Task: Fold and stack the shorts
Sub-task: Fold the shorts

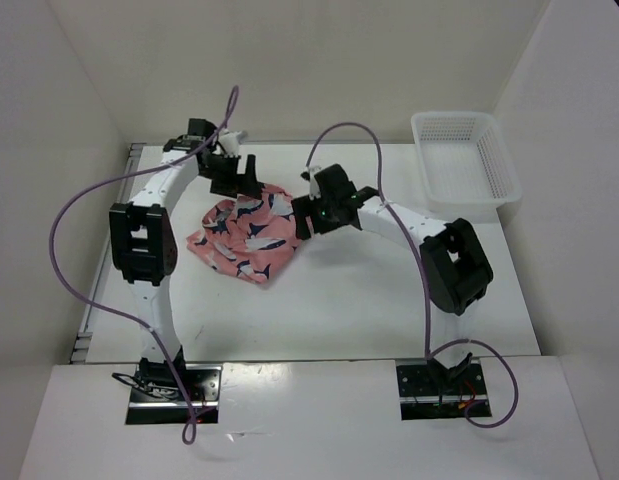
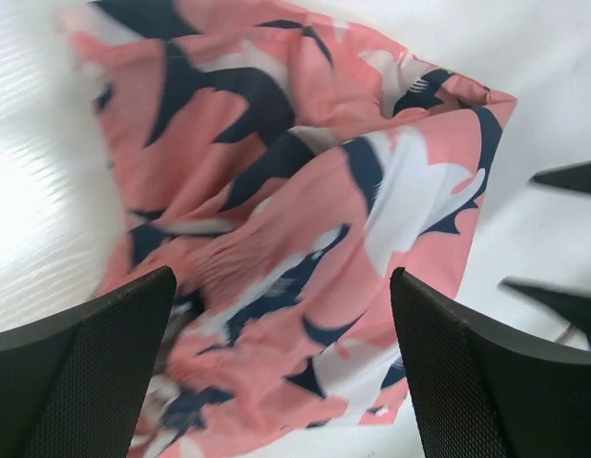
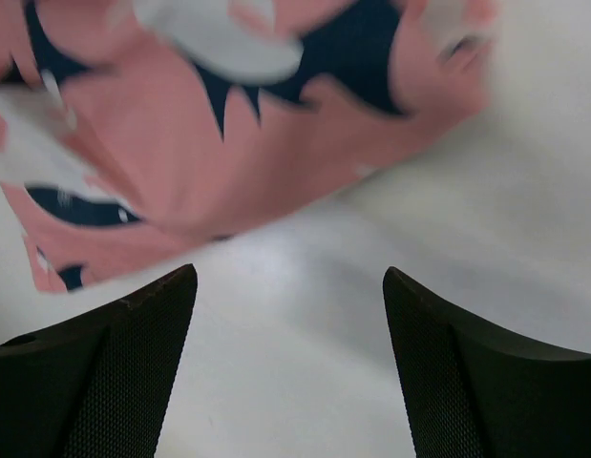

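The shorts [image 1: 244,235] lay crumpled on the table [image 1: 339,300]. Both arms bent down toward them: the left gripper [image 2: 281,286] spread over the cloth, perhaps touching it, the right gripper [image 3: 290,277] spread just beside its edge.

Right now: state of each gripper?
Left gripper: open, poised over the shorts, gripping nothing.
Right gripper: open, empty, just off the shorts' edge.
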